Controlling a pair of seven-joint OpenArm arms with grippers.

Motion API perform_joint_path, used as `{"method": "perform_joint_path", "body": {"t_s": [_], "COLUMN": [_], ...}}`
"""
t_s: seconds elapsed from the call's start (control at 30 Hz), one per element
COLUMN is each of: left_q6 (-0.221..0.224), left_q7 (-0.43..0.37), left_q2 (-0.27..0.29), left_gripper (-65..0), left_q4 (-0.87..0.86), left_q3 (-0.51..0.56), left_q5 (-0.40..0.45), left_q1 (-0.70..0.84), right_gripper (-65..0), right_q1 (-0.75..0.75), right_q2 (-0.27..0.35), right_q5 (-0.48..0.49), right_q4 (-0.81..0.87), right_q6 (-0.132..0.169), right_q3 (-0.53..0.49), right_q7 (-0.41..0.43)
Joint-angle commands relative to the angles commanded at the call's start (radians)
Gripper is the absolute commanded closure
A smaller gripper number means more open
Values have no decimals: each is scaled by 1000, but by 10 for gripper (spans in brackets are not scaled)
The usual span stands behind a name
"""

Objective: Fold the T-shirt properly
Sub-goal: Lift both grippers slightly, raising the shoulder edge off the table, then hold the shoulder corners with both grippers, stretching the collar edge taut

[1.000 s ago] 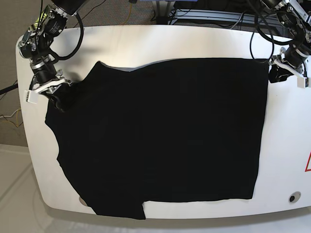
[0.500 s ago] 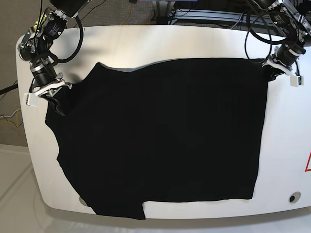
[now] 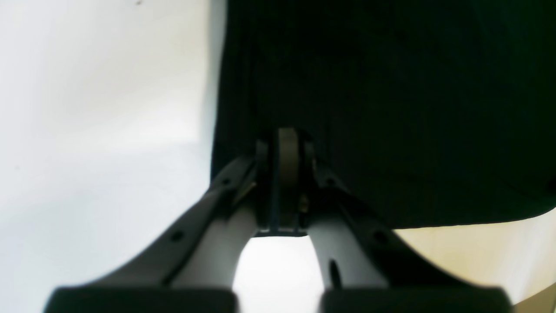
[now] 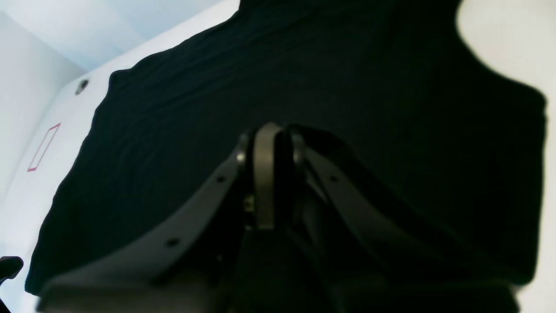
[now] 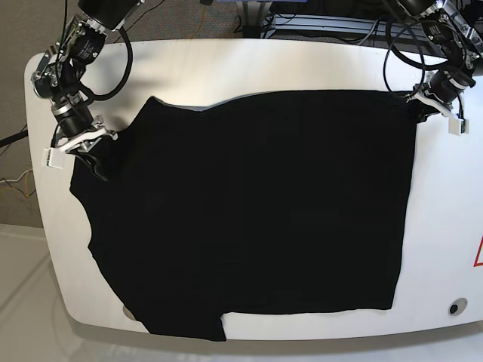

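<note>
T-shirt (image 5: 249,211) lies flat on the white desk (image 5: 317,64), covering most of it. Long axis runs left-right in the base view: straight hem edge at the right, sleeve/shoulder end at the left. One sleeve sticks out at the far left, the other reaches the near edge of the desk at lower left, slightly overhanging. Only plain black cloth is showing.

Left hand (image 5: 419,104) sits at the far-right corner of the shirt. In the left wrist view its fingers (image 3: 287,161) are over the cloth corner, not pinching it yet; corner edge looks flat on the desk.

Right hand (image 5: 90,154) is at the far-left sleeve. In the right wrist view the fingers (image 4: 265,174) are closed together over black fabric, but it does not have hold of the sleeve yet.

Red marking (image 5: 478,253) at the desk's right edge, small round hole (image 5: 453,307) near the right corner.
</note>
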Motion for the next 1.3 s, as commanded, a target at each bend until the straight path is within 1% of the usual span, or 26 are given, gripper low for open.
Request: {"method": "perform_joint_path", "body": {"t_s": [0.03, 0.23, 0.3, 0.43, 0.5, 0.7, 0.83, 1.1, 1.3], "left_q6": [-5, -17, -24, -28, -28, -28, -28, -28, -28], "left_q7": [-8, -34, -34, -25, -20, -21, -22, -18, -16], "left_q2": [0, -1, 0, 3, 3, 7, 12, 10, 4], "left_gripper": [-168, -303, -336, -363, -356, -320, -277, -260, -281], "left_q4": [4, 1, -2, -10, -14, -38, -56, -56, -59], "left_q3": [-6, -5, -7, -10, -19, -37, -47, -32, -11], "left_q5": [-2, 3, 5, 15, 32, 45, 56, 56, 43], "left_q1": [1, 6, 5, 1, 11, 8, 8, 13, 15], "right_gripper": [-41, -43, -45, -52, -52, -56, -44, -47, -59], "right_q1": [0, -2, -5, -10, -8, -6, -1, -1, 1], "right_q2": [-1, -2, -3, -5, -5, -5, -5, -4, -2], "right_q5": [-10, -27, -27, -15, -20, -18, -24, -35, -64], "right_q4": [4, 17, 20, 26, 23, 21, 21, 24, 20], "right_q6": [0, 0, 0, 0, 0, 0, 0, 0, 0], "right_q3": [-9, -16, -13, 1, 4, -2, -17, -14, -7], "right_q7": [5, 10, 12, 16, 12, 8, 3, 0, 1]}}
